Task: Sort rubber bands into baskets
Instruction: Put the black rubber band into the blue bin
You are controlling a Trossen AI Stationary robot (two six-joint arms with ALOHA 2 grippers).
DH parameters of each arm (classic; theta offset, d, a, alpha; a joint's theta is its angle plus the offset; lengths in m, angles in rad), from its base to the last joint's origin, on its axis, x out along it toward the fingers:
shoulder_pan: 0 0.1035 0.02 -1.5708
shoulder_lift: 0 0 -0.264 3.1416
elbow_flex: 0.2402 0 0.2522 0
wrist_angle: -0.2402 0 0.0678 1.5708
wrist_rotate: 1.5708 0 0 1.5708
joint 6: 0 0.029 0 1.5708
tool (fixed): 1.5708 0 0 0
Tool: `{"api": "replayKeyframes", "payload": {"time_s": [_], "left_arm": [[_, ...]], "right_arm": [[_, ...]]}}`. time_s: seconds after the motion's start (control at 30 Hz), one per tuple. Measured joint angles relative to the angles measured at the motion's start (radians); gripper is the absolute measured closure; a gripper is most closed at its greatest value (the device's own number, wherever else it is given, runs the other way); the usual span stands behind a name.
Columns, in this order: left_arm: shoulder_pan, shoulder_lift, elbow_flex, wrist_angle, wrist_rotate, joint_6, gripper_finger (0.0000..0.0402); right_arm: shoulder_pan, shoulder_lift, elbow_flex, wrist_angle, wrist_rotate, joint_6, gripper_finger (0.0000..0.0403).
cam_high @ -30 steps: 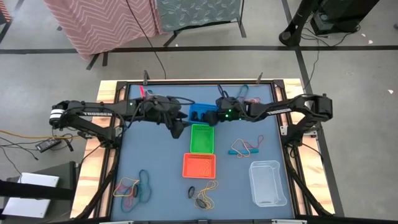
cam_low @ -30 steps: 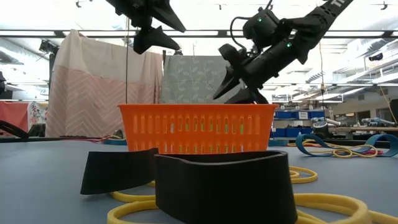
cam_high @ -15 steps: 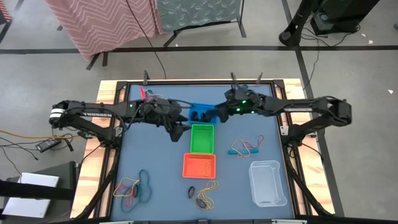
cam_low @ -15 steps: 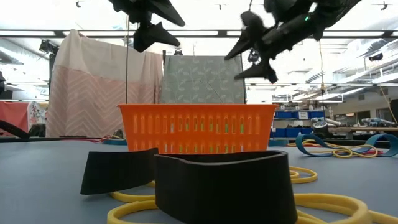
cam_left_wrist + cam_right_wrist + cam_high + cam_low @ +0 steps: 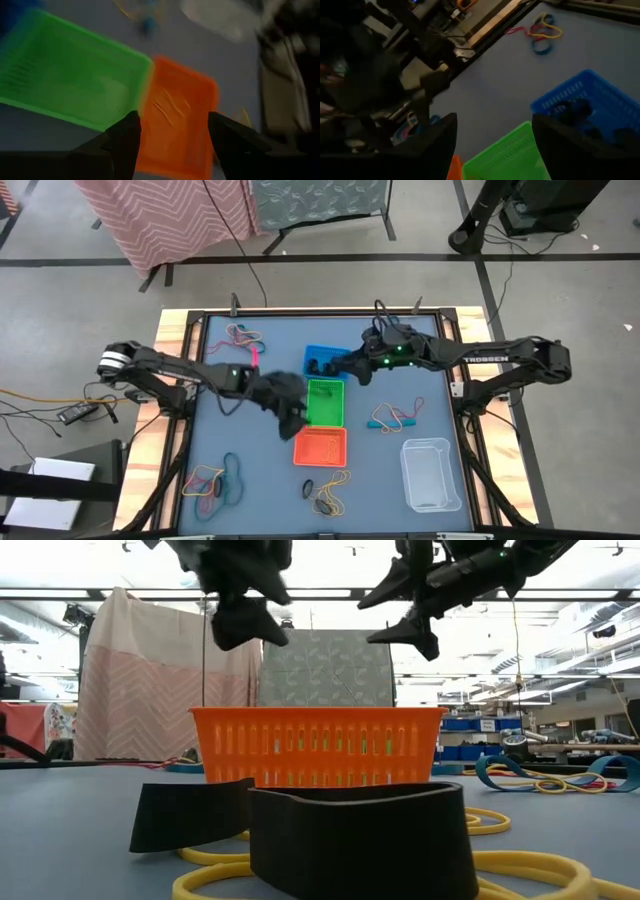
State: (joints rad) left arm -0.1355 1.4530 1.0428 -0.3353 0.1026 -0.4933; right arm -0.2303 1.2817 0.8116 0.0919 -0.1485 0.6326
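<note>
Three baskets stand in a row down the table's middle: blue (image 5: 322,361) farthest, green (image 5: 325,402), then orange (image 5: 320,446). My left gripper (image 5: 291,421) hangs open and holds nothing over the left edges of the green and orange baskets; its wrist view looks down on the orange basket (image 5: 180,120), which holds thin yellow-orange bands. My right gripper (image 5: 346,366) hangs open and holds nothing above the blue basket's right side; dark bands lie in the blue basket (image 5: 590,105). Loose rubber bands lie at the far left (image 5: 243,335), the right (image 5: 395,417), the near left (image 5: 215,480) and the near middle (image 5: 325,490).
A clear plastic tub (image 5: 430,473) stands at the near right. Wide black bands (image 5: 360,840) and yellow loops lie close in front of the low camera, before the orange basket (image 5: 318,745). The two grippers hang close together over the basket row.
My left gripper has swung from the far side toward the near edge and sunk, coming over the left edges of the green and orange baskets. My right gripper has risen from the blue basket and tipped toward level.
</note>
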Motion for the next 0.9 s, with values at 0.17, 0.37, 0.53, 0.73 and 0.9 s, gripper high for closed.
{"api": "replayKeyframes", "payload": {"time_s": [0.17, 0.37, 0.53, 0.73, 0.9], "left_arm": [[-0.162, 0.072, 0.0, -0.018, -0.008, 0.128, 0.0169], [-0.288, 0.199, 0.013, 0.06, -0.038, 0.276, 0.0169], [-0.317, 0.274, 0.072, 0.121, -0.053, 0.251, 0.017], [-0.35, 0.376, 0.148, 0.114, -0.051, 0.15, 0.0169], [-0.388, 0.434, 0.214, 0.08, -0.062, -0.072, 0.017]], "right_arm": [[0.014, -0.042, 0.0, -0.036, -0.043, -0.001, 0.0135], [0.011, -0.074, 0.0, -0.121, -0.027, -0.001, 0.0136], [0.01, -0.085, 0.0, -0.183, -0.026, -0.028, 0.0137], [0.009, -0.085, 0.0, -0.24, -0.025, -0.062, 0.0137], [0.009, -0.085, 0.0, -0.279, -0.025, -0.114, 0.0137]]}}
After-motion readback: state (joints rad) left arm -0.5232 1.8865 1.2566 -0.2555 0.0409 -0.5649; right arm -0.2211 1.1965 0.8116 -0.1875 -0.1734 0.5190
